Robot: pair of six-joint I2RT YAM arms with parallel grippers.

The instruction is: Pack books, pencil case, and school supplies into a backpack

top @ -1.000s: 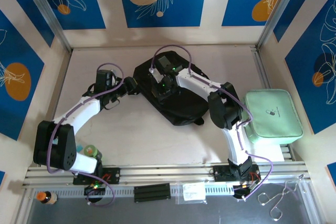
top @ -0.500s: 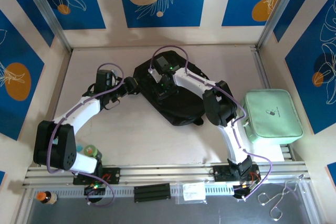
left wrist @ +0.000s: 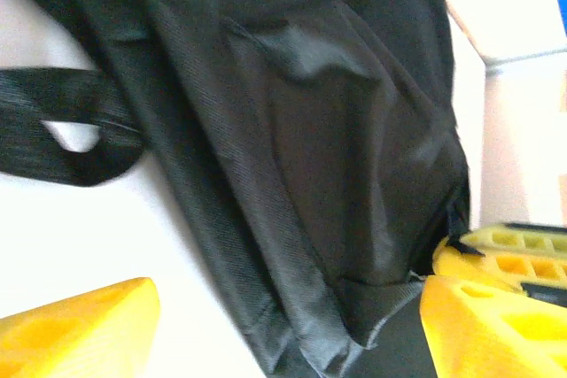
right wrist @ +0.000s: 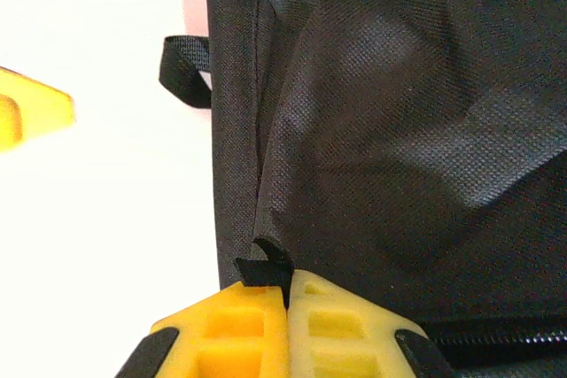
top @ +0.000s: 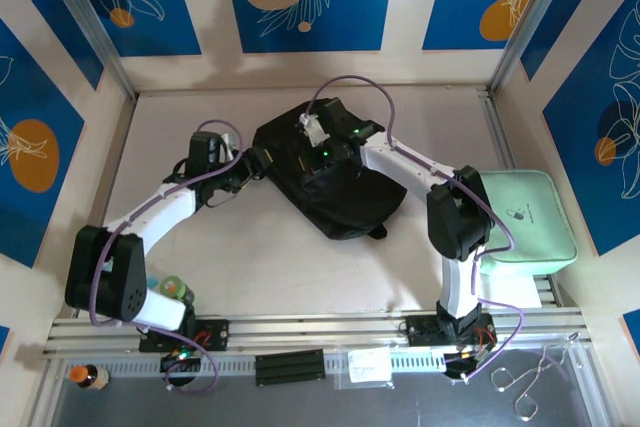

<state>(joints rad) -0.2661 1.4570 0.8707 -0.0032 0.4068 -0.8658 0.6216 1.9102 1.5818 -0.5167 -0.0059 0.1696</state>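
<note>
The black backpack (top: 335, 187) lies flat at the table's middle, its fabric (left wrist: 337, 130) close up in the left wrist view. My right gripper (top: 312, 140) is over its back left part, shut (right wrist: 288, 285) on a small black zip tab (right wrist: 264, 267) at the bag's edge. My left gripper (top: 255, 160) is at the bag's left corner, open (left wrist: 288, 307), its yellow fingers (left wrist: 80, 334) straddling a fold of the fabric edge. A black strap loop (left wrist: 62, 135) lies on the table beside it. No books are in view.
A mint green rectangular case (top: 525, 217) sits at the right edge, behind my right arm's elbow (top: 455, 217). A small green and orange item (top: 172, 287) stands by the left arm's base. Walls close the table at back and sides.
My right gripper has shut on the zip tab and drawn it back; the right elbow swung right. The left gripper shifted slightly toward the bag and its jaws narrowed a little.
</note>
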